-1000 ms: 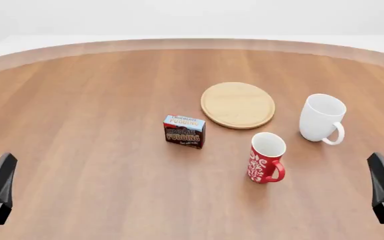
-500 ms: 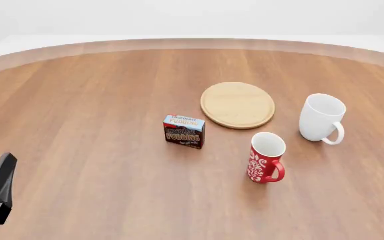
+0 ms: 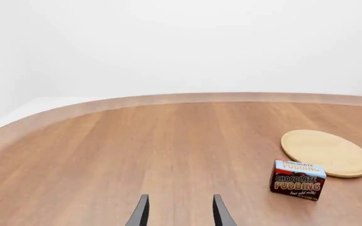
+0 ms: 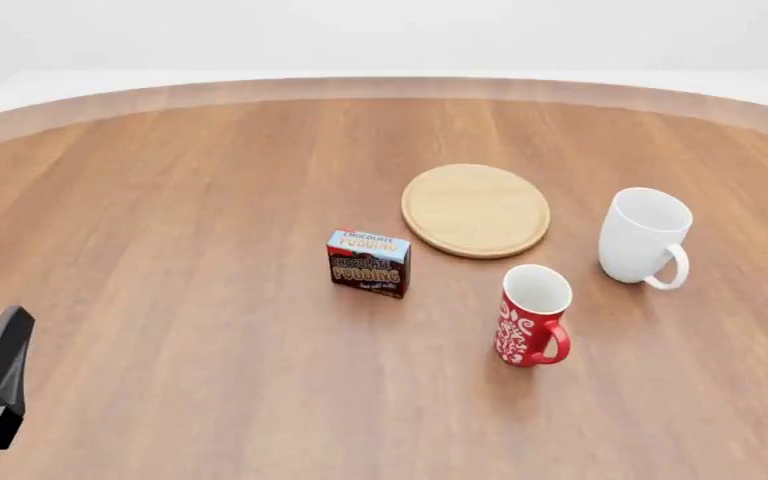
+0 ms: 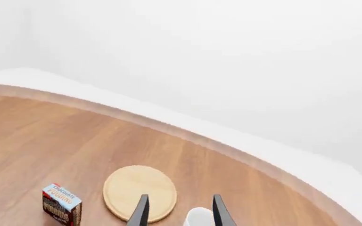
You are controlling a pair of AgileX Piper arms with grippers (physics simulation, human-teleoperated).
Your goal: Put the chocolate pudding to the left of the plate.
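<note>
Right, step: approach, I'd say; the pudding box [image 4: 368, 262] is not yet gripped and sits upright on the table [image 4: 184, 200].
Box position: just near-left of the plate [image 4: 475, 210], close to its rim but apart.
Box look: small, dark brown and red sides, light blue top, bold lettering.
Left gripper [image 3: 179, 214]: fingers apart, empty, low at the near-left, well apart from the box.
Right gripper [image 5: 179, 212]: fingers apart, empty, high at the far right above the white mug [image 4: 644, 238].
Next move: probably one gripper comes down over the box, clear of the red mug [image 4: 534, 315].
</note>
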